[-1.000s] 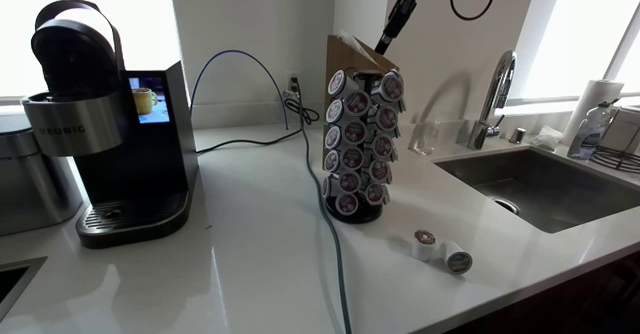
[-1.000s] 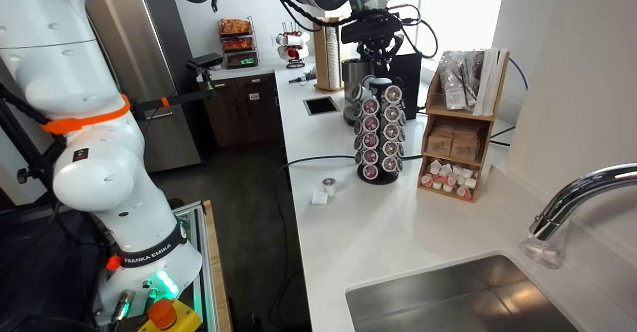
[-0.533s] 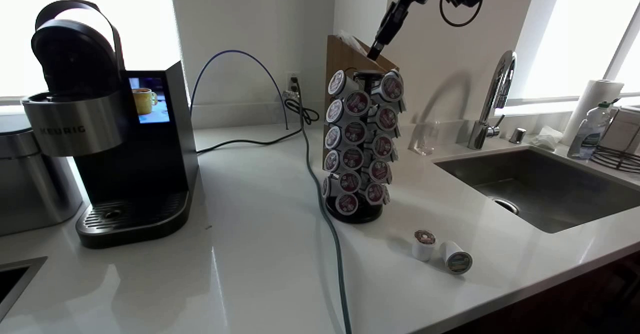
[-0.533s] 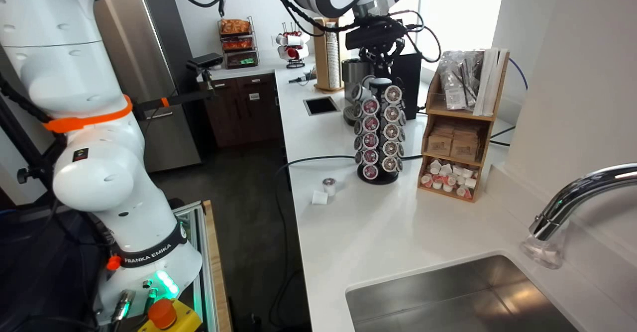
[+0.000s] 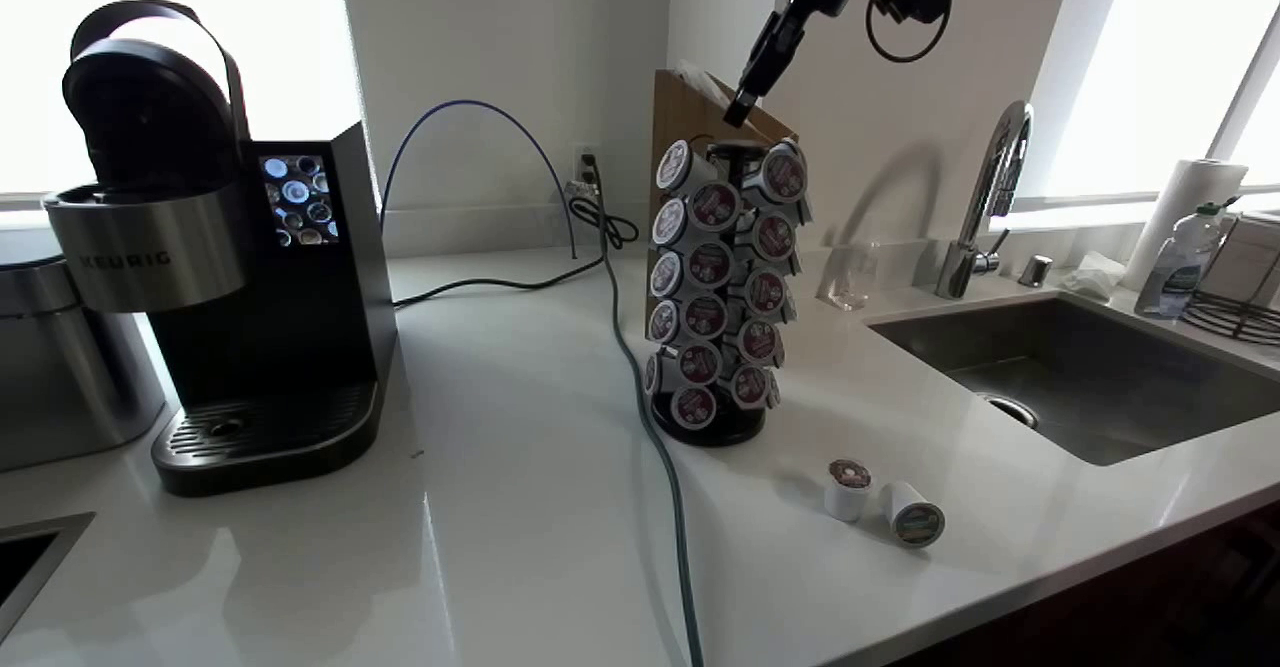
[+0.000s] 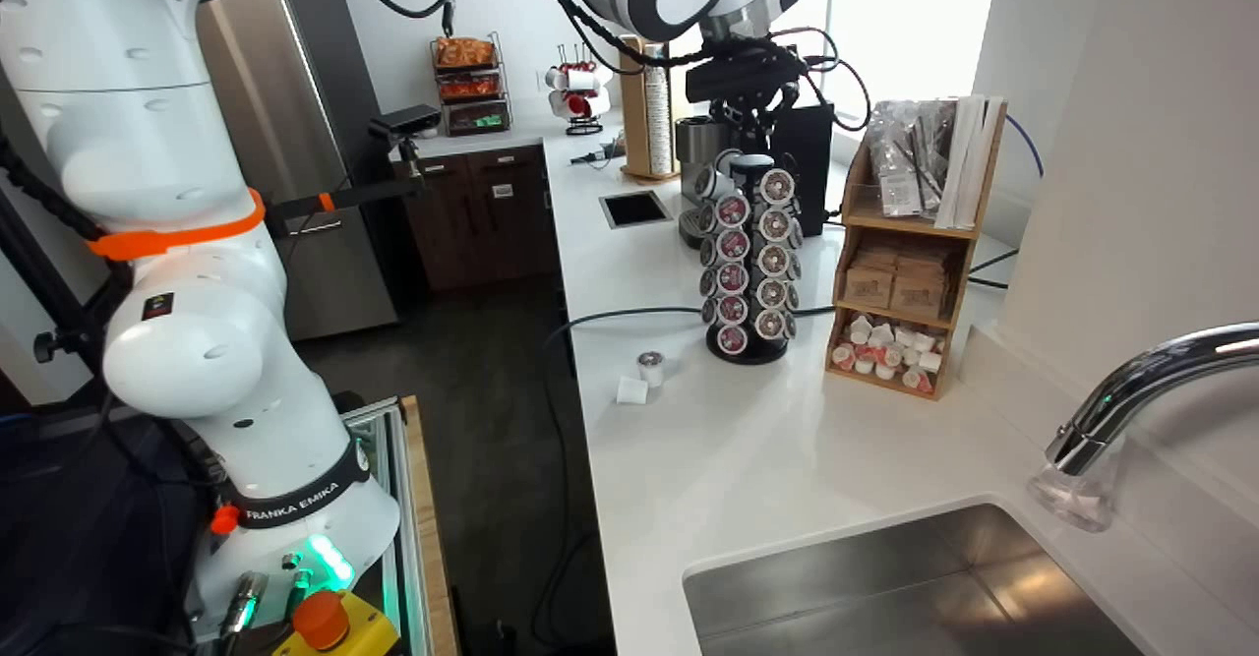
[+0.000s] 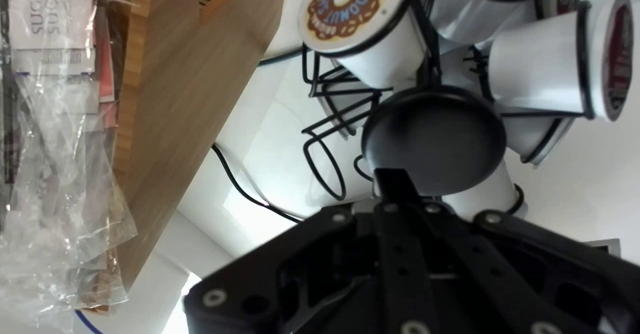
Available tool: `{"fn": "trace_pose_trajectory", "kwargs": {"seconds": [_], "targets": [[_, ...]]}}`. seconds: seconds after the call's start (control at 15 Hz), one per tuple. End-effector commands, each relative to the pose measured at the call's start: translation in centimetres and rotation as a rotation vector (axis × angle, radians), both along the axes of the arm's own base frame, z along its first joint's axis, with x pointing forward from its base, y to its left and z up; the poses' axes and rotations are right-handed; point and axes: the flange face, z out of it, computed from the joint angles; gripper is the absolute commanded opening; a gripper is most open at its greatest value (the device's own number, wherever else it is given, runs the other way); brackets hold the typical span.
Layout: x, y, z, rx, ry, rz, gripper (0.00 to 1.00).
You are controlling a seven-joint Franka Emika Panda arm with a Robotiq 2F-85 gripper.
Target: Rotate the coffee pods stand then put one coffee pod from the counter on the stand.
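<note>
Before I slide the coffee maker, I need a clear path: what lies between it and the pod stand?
On the counter, an exterior view shows a cable near the pod stand and a tiny dark speck.

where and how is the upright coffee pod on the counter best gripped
Probably from straight above: the upright coffee pod stands lid-up. Pinch its white sides below the lid, on the flanks not facing the tipped coffee pod, which lies close by.

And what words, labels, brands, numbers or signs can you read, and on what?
"KEURIG": coffee maker
"FRANKA EMIKA": arm base
"SUGAR": packet
"ORIGINAL DONUT": pod lid on the stand
Too small or blurred to read: other lids, bottle, brown packets, cabinet label, arm sticker.
No readable numbers.
</note>
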Motion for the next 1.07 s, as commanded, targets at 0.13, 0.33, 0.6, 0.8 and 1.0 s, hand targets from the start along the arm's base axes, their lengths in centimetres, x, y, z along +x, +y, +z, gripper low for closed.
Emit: {"fn": "trace_pose_trajectory", "kwargs": {"seconds": [0.13, 0.33, 0.6, 0.8, 1.0], "targets": [[0.80, -0.29, -0.80, 0.020, 0.002, 0.021, 0.00], [0.83, -0.47, -1.04, 0.018, 0.007, 0.024, 0.00], [0.77, -0.66, -1.28, 0.029, 0.021, 0.018, 0.00], [0.68, -0.70, -1.40, 0.038, 0.032, 0.013, 0.00], [0.59, -0.69, -1.40, 0.048, 0.041, 0.006, 0.00]]}}
